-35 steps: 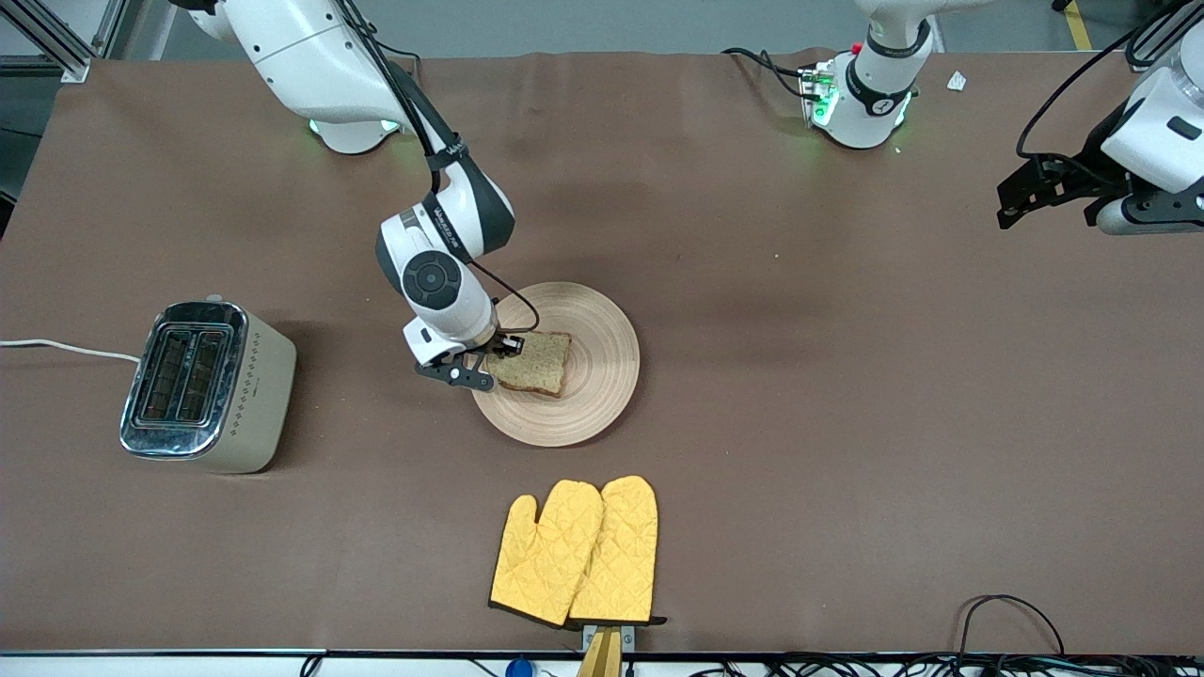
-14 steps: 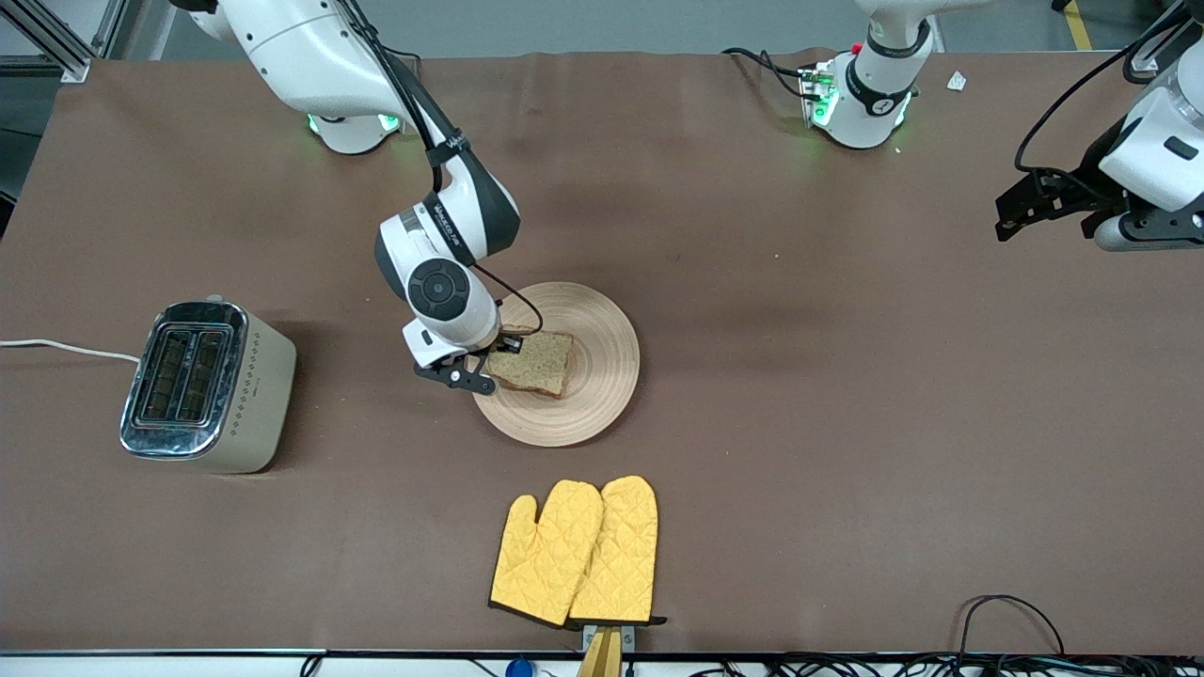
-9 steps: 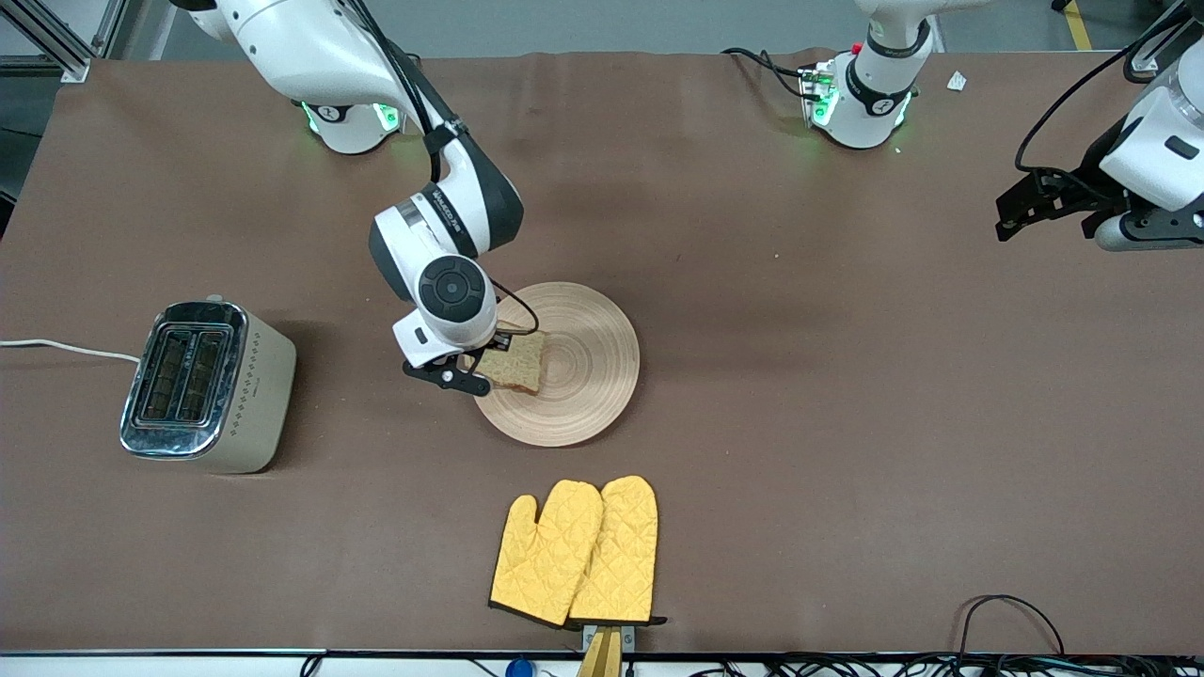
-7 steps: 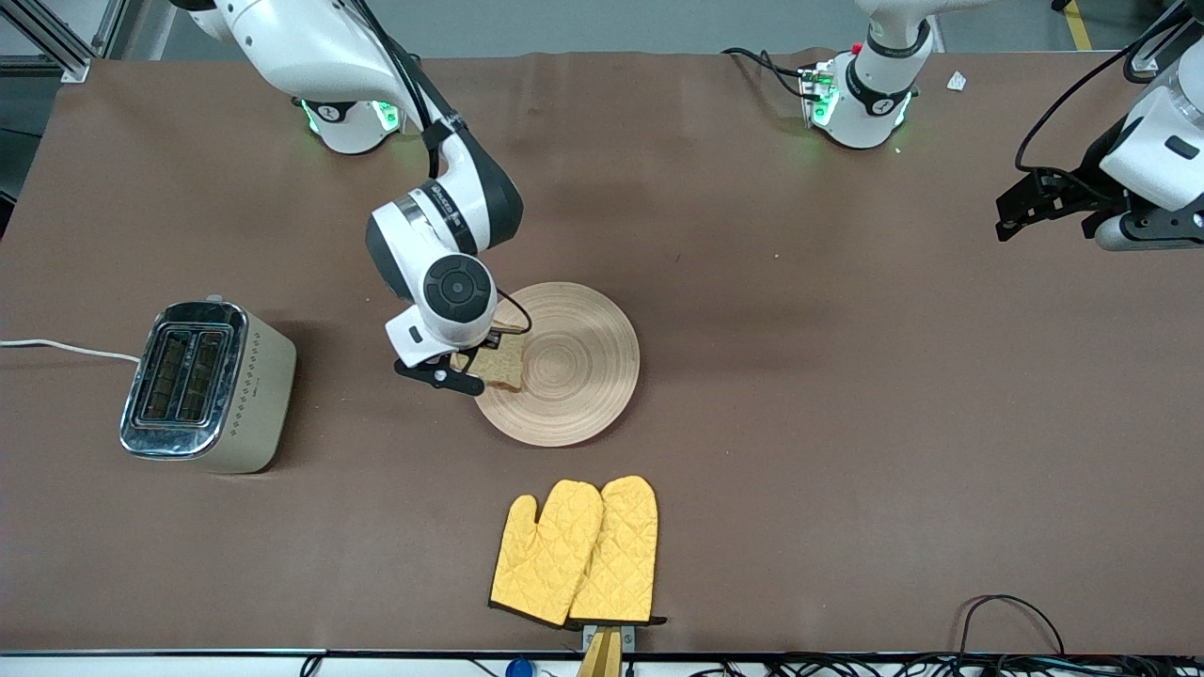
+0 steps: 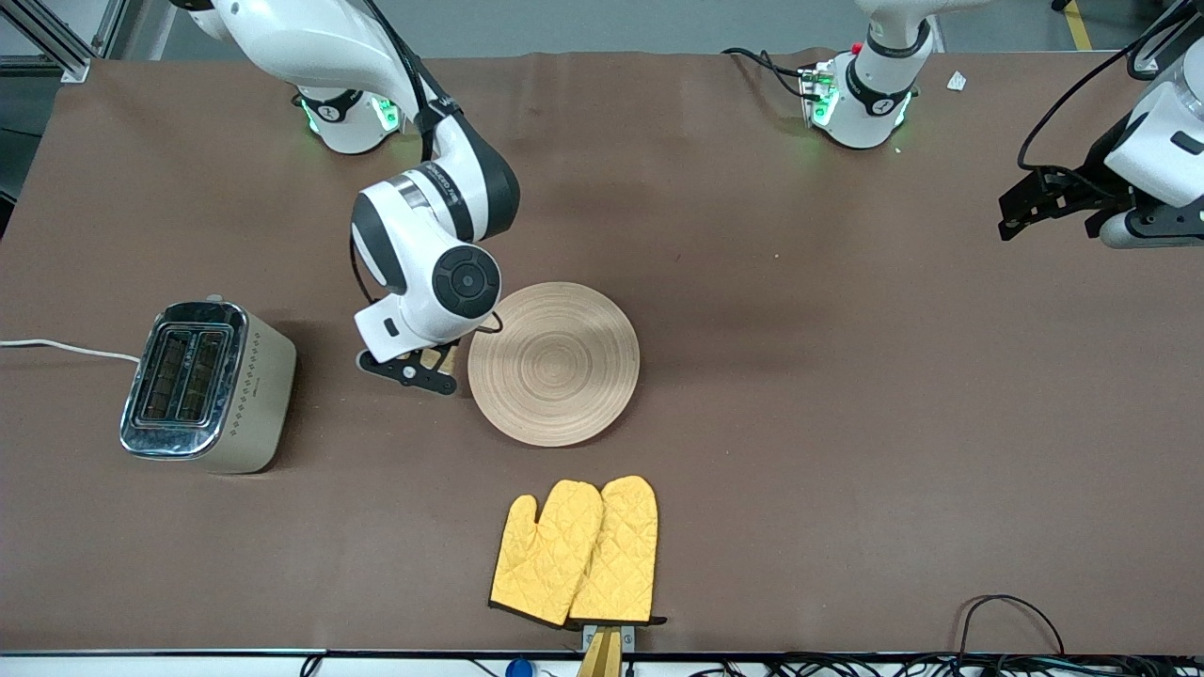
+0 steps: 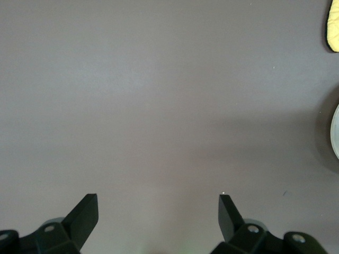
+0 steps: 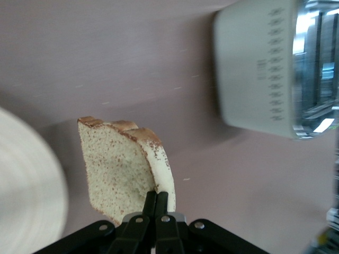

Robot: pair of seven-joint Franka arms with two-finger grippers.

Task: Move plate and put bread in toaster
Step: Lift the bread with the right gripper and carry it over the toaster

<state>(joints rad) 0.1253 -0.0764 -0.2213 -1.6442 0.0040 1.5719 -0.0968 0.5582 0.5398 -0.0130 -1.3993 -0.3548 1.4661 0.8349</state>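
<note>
My right gripper (image 5: 425, 365) is shut on the edge of the bread (image 7: 119, 169), a brown speckled slice held upright in the air. It hangs over the table between the plate (image 5: 553, 364) and the toaster (image 5: 202, 385). In the front view the wrist hides most of the bread (image 5: 442, 357). The round wooden plate is bare. The beige toaster (image 7: 259, 69) has a chrome top with both slots facing up. My left gripper (image 5: 1021, 209) waits open above the left arm's end of the table, its fingertips (image 6: 87, 209) wide apart over bare table.
A pair of yellow oven mitts (image 5: 576, 550) lies nearer the front camera than the plate. The toaster's white cord (image 5: 66, 348) runs off the right arm's end of the table. Cables lie along the front edge (image 5: 1006, 625).
My right gripper lifted the bread off the plate, turned it upright and carried it toward the toaster. The plate is now bare. The left arm barely moved.
</note>
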